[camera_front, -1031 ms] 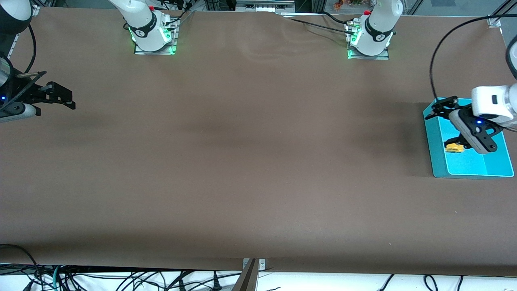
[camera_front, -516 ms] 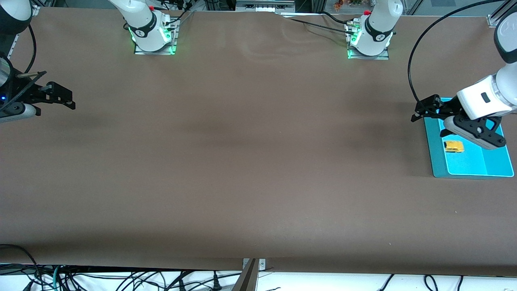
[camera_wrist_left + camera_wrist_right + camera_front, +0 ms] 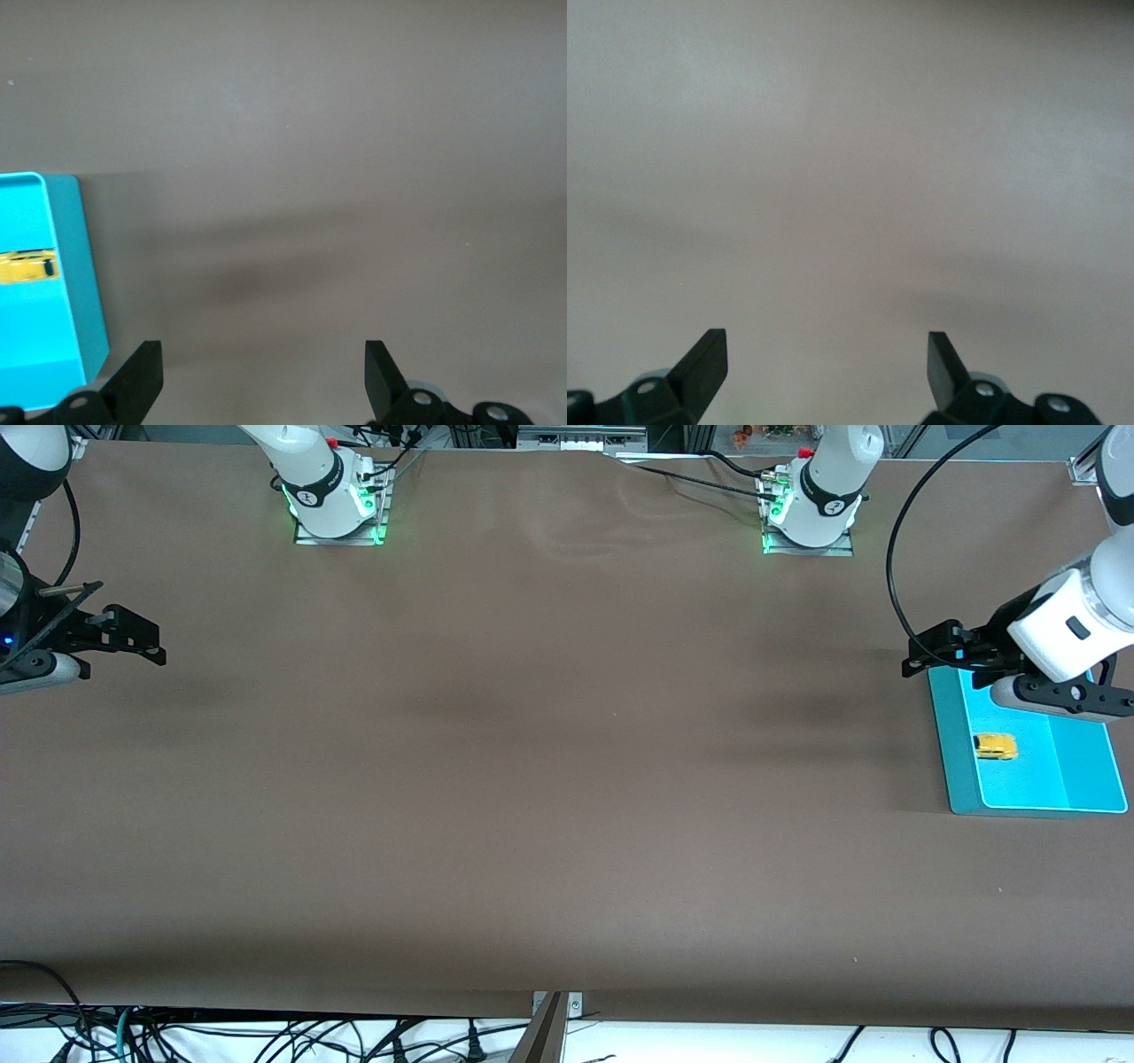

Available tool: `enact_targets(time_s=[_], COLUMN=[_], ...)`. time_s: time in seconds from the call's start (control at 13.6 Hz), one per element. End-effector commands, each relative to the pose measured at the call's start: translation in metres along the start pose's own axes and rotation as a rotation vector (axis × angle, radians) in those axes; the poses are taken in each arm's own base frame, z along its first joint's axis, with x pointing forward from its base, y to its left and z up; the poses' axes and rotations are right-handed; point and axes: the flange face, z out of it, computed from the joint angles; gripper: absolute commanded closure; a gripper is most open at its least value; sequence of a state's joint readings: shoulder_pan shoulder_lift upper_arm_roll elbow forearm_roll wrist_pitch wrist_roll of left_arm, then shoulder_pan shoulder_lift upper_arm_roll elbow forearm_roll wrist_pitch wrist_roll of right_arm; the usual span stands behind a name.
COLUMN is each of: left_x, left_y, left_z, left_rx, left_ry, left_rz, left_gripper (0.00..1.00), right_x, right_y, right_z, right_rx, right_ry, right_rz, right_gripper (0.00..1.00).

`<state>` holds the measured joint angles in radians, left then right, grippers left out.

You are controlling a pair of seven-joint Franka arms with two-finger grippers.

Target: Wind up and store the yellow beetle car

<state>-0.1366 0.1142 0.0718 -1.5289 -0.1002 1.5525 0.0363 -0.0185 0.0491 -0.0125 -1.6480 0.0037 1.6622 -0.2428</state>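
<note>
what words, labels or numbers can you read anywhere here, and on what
None can be read.
Round dark marks on the two arm bases: too small to read.
Yellow toy car and blue tray: no lettering shows.

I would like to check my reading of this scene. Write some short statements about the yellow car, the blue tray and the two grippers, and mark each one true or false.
1. The yellow beetle car lies inside the turquoise tray. True.
2. The left gripper holds the car. False: its fingers are open and empty, over the tray's edge that lies farther from the front camera.
3. The right gripper is open. True; that arm waits at its own end of the table.
4. The tray sits at the right arm's end of the table. False: it is at the left arm's end.
5. The car stands on the brown table. False: it is in the tray.
</note>
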Motion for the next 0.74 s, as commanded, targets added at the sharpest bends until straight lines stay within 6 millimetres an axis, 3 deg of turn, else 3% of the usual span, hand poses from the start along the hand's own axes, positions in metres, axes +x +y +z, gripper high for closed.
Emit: enact_targets(time_s=[0.0, 0.29, 0.66], left_x=[-0.0027, -0.0034, -0.001], left_y=[0.0092, 0.0015, 0.0071], left_z=[-0.0048, -0.0039, -0.0019], left_rx=[0.041, 0.092, 0.083], left_ry=[-0.015, -0.029, -0.031], left_rz=[0.0, -0.003, 0.002], left_gripper=[0.0, 0.0, 0.0], right_x=[0.0035, 0.0035, 0.0025], right_y=[-0.0017, -0.0017, -0.0028], right_z=[-0.0051, -0.0051, -0.0083], right_rx=[0.013, 0.013, 0.012], right_ry=[0.003, 0.003, 0.007], right_rz=[0.009, 0.009, 0.009], right_gripper=[0.0, 0.0, 0.0])
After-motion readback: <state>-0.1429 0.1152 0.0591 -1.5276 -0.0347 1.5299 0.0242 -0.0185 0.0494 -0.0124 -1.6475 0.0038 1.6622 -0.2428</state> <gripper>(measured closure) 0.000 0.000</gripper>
